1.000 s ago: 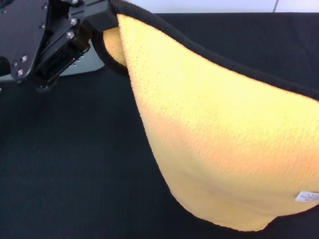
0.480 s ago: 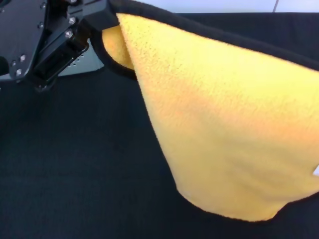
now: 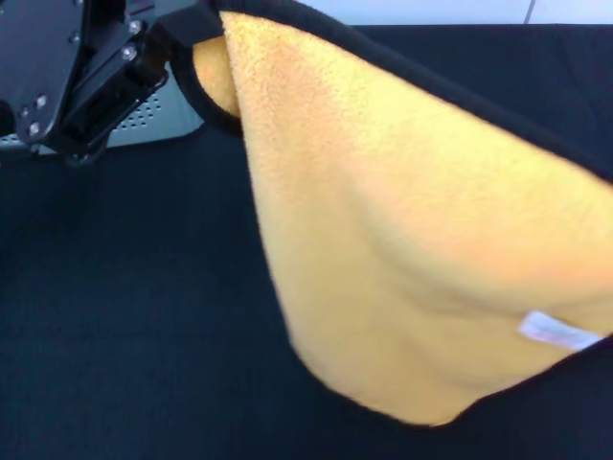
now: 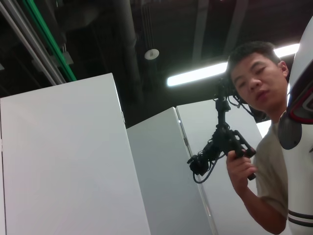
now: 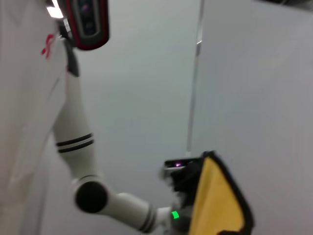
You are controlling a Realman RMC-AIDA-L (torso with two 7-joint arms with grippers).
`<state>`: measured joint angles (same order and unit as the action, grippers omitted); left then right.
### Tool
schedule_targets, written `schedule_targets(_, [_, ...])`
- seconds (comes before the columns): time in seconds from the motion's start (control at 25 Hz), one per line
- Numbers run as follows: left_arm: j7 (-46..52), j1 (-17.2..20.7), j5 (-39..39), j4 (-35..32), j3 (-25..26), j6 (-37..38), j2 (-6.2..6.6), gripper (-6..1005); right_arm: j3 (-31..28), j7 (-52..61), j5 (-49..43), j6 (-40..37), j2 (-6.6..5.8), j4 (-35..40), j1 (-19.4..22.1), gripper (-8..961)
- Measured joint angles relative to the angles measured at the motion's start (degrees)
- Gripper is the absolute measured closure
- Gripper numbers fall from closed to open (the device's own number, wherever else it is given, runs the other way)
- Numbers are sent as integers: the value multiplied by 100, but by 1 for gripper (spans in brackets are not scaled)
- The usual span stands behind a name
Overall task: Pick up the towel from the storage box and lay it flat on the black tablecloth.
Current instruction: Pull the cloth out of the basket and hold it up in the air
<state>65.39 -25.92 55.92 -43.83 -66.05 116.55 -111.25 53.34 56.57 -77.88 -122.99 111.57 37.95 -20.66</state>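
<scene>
The left gripper (image 3: 196, 34), at the far left and raised, is clamped on a black-trimmed corner of the towel (image 3: 412, 249). The towel hangs in the air above the tablecloth (image 3: 124, 316), stretched from that corner off to the right, yellow side showing and its white tag (image 3: 557, 332) low at the right. The box (image 3: 153, 115) sits far left behind the gripper; the right gripper is out of the head view, so I cannot tell its grip.
</scene>
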Motion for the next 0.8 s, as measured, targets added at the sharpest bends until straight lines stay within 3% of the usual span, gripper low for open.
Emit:
schedule_targets(0.16, [-18,-8,2,9,0,0,-8,986,150,5,-337,-2,116,-1,-296,371])
schedule_targets(0.8, [-157,24,-3,41,4,-1,-24,986,524,230,-675,31,245,-26,-534,371])
